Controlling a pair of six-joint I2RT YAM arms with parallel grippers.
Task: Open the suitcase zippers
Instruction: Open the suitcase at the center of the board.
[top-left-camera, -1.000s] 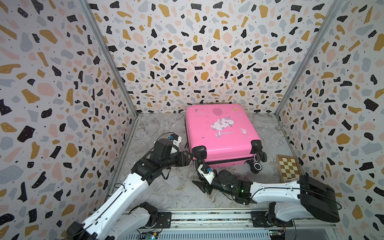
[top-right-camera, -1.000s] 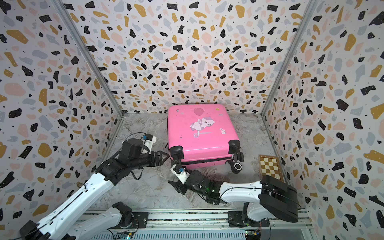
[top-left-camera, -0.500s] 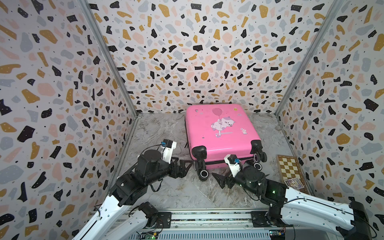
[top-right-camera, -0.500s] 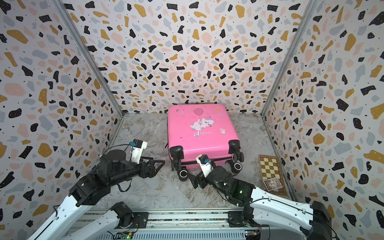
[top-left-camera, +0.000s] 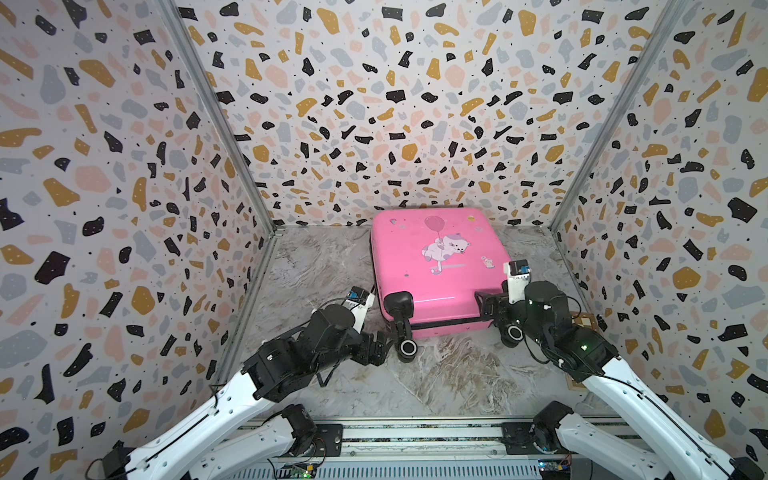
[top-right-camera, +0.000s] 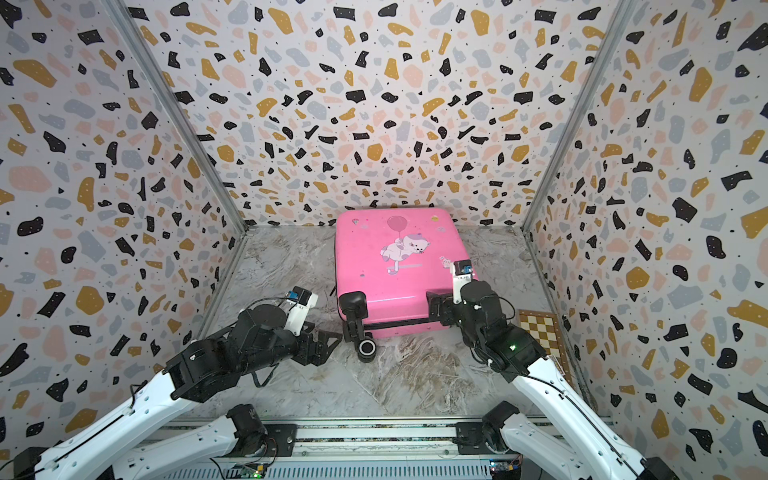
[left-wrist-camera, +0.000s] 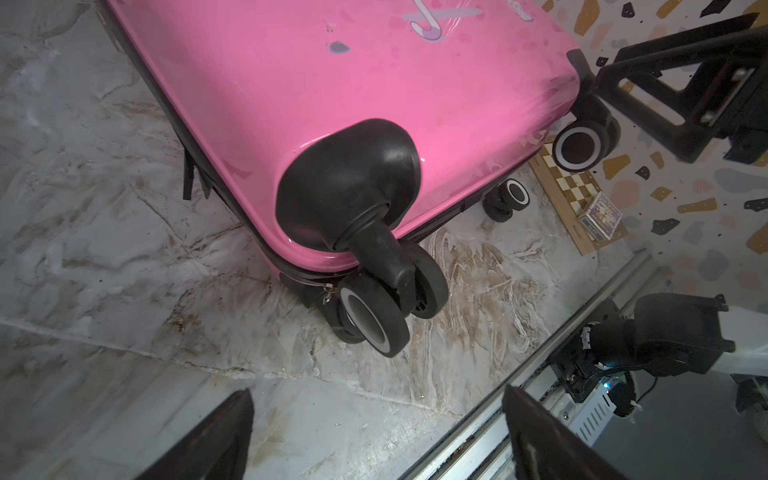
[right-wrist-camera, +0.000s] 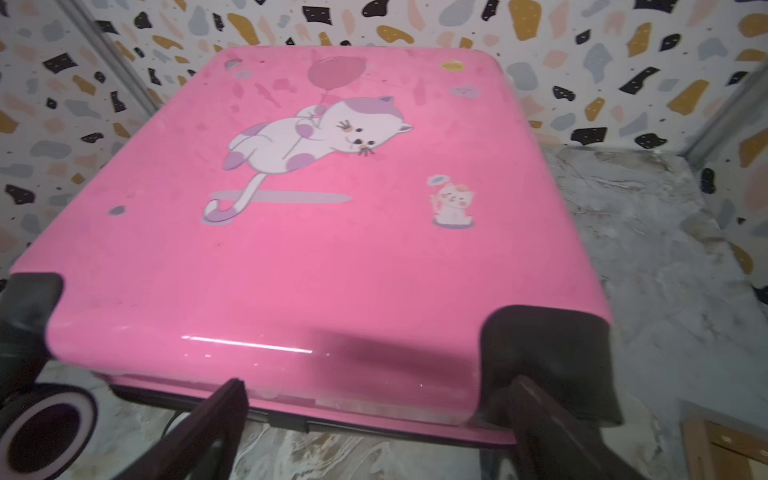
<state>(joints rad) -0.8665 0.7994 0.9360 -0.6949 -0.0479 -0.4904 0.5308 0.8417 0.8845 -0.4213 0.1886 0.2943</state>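
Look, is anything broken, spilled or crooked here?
Nothing is broken or spilled. The suitcase lies flat but turned a bit crooked, and its pink top is smudgy. A chessboard with a small box on it sits aside.

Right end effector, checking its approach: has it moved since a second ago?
Yes. The right end effector crossed the glossy pink hard-shell suitcase's near edge, from the black wheel beside the left arm to the opposite corner.

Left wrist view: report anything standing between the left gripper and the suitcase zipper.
The near-corner caster wheel stands between the left gripper and the zipper band there. Along the suitcase's side seam, nothing visible blocks it.
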